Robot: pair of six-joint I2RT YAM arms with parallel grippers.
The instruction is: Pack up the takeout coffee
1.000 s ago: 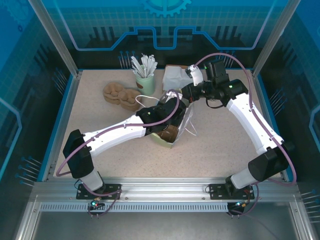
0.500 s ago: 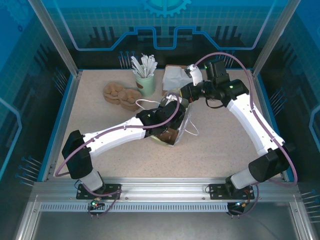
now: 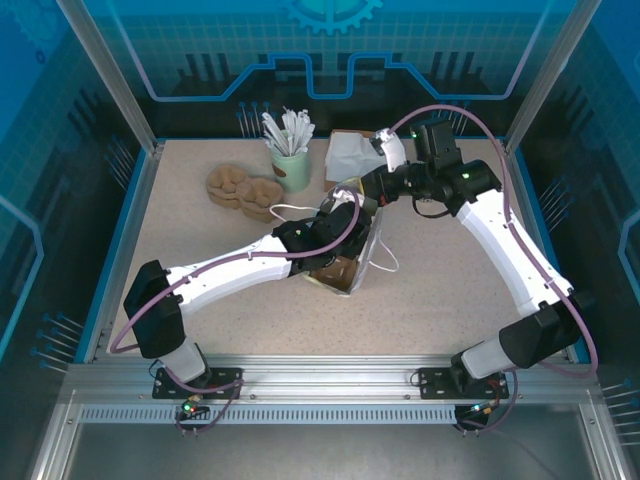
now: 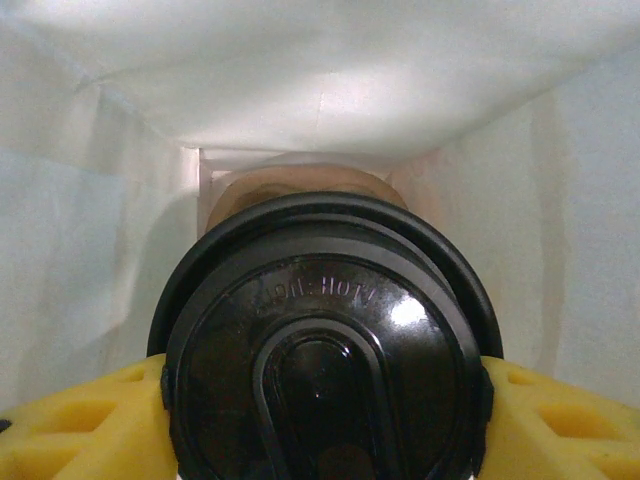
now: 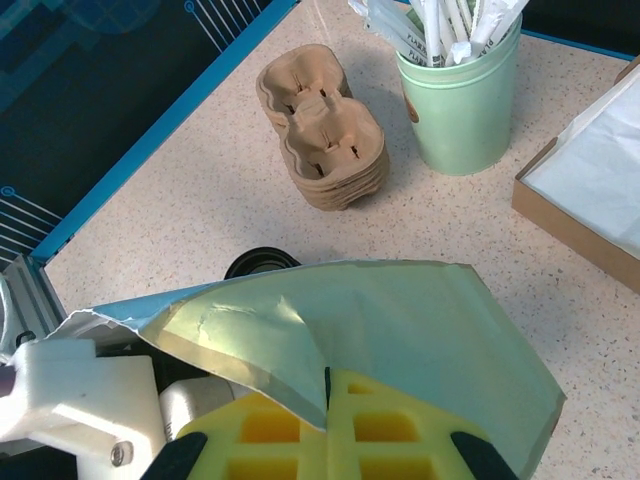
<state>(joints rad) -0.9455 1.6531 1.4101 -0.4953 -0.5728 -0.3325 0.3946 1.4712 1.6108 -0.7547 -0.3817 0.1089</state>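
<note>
The takeout coffee (image 4: 325,350) faces the left wrist camera with its round black lid, a bit of brown cup carrier behind it. My left gripper (image 4: 325,410) is shut on it, with a yellow finger (image 4: 80,425) pressing on each side of the lid. Pale walls of the paper bag (image 4: 330,80) surround the cup, so it is inside the bag. From above, my left gripper (image 3: 338,232) reaches into the light green bag (image 3: 352,258) at the table's middle. My right gripper (image 5: 327,400) is shut on the bag's upper rim (image 5: 400,320), holding the mouth up.
A stack of brown cup carriers (image 5: 325,125) and a green cup of wrapped sticks (image 5: 465,95) stand behind the bag. A brown box with white paper (image 5: 590,190) is at the back right. A black round lid (image 5: 262,264) lies beside the bag's mouth.
My left arm has barely moved, and the bag has shifted a little. The right arm holds its grip almost still.
</note>
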